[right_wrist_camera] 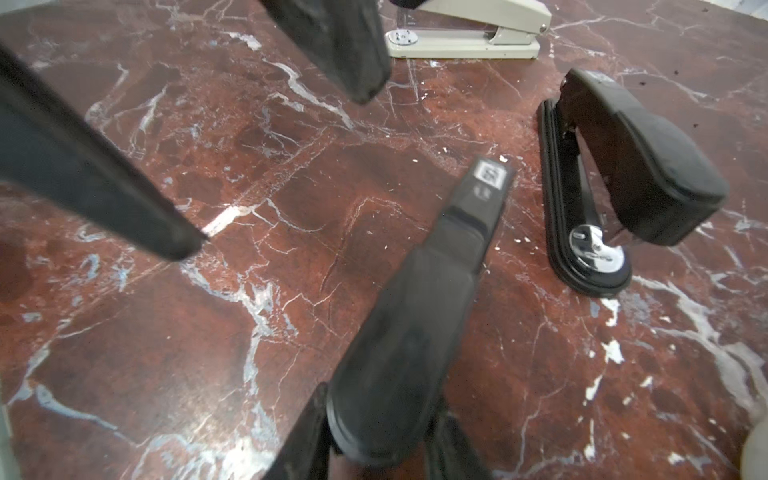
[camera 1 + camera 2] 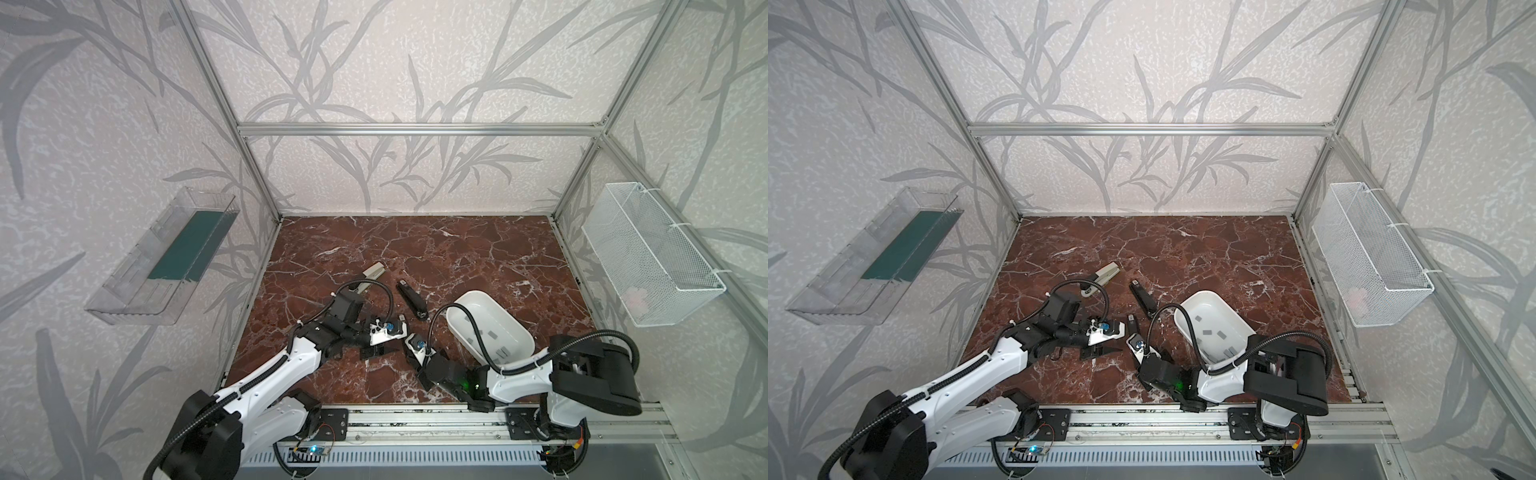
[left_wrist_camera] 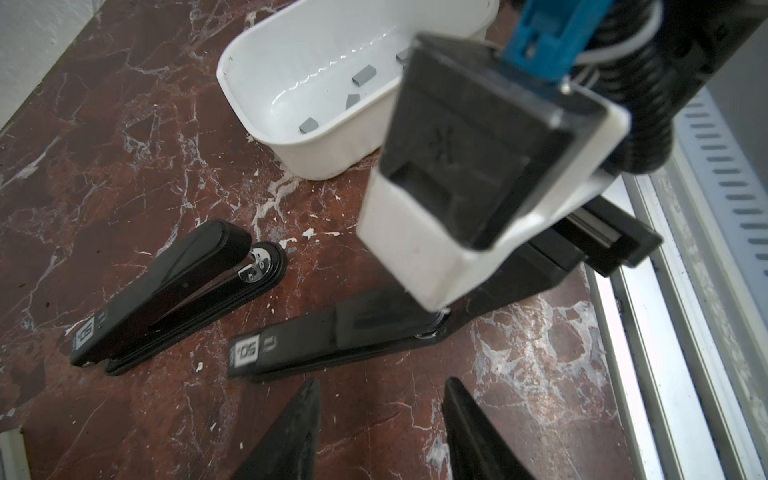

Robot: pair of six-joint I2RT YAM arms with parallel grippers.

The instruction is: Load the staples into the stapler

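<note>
A black stapler lies flat on the marble table, and my right gripper is shut on its rounded front end, one finger against each side. In the left wrist view this stapler runs under the right arm's wrist camera. My left gripper hovers just short of its labelled rear end, open with only bare table between the fingers. Several small grey staples lie in the white tub to the right. In a top view the left gripper sits close to the left of the right one.
A second black stapler stands open on the table behind the held one. A beige stapler lies farther back left. A clear tray hangs on the left wall and a wire basket on the right wall.
</note>
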